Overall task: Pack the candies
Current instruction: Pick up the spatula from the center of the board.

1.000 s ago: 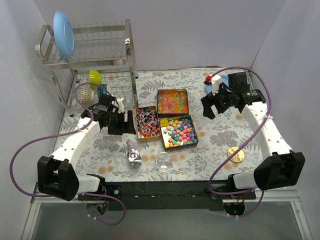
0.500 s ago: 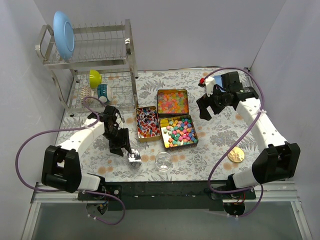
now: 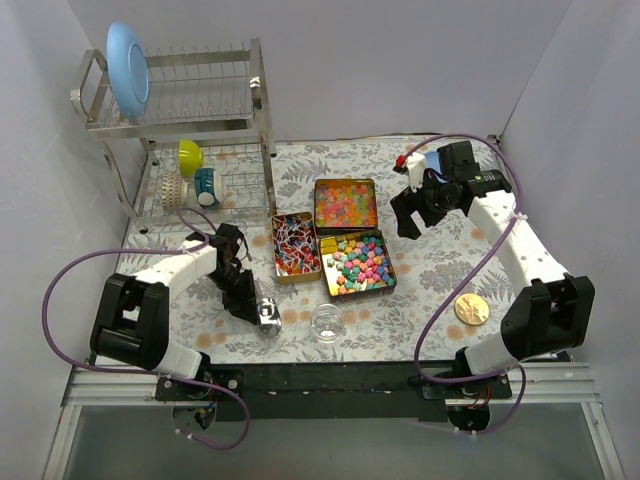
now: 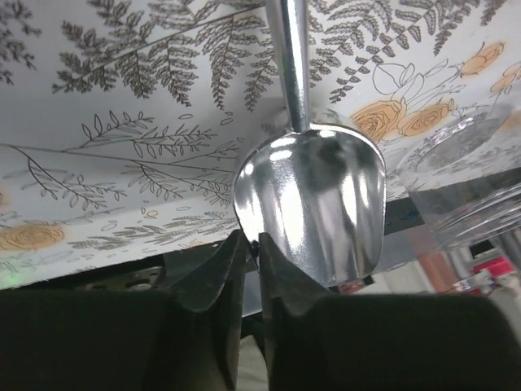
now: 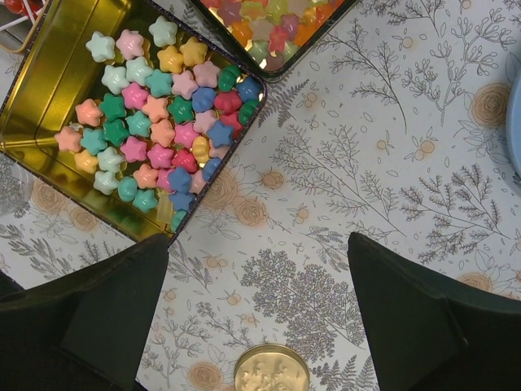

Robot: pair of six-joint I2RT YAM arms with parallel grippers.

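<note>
1. Candies [image 3: 360, 262] fill three gold tins: stars in the star tin [image 5: 49, 73], wrapped ones just left of it, gummies just behind it.
2. Left gripper [image 4: 252, 240], left of the star tin, pinches the metal scoop [image 4: 313, 204] at its rim.
3. Right gripper [image 5: 256, 244] hangs right of the star tin, jaws wide apart.

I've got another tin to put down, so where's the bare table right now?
Bare cloth lies between the star-candy tin and the gold lid, and behind the gummy tin beside the dish rack. Crowded at front left: the left pincer, scoop and clear jar sit close together.
</note>
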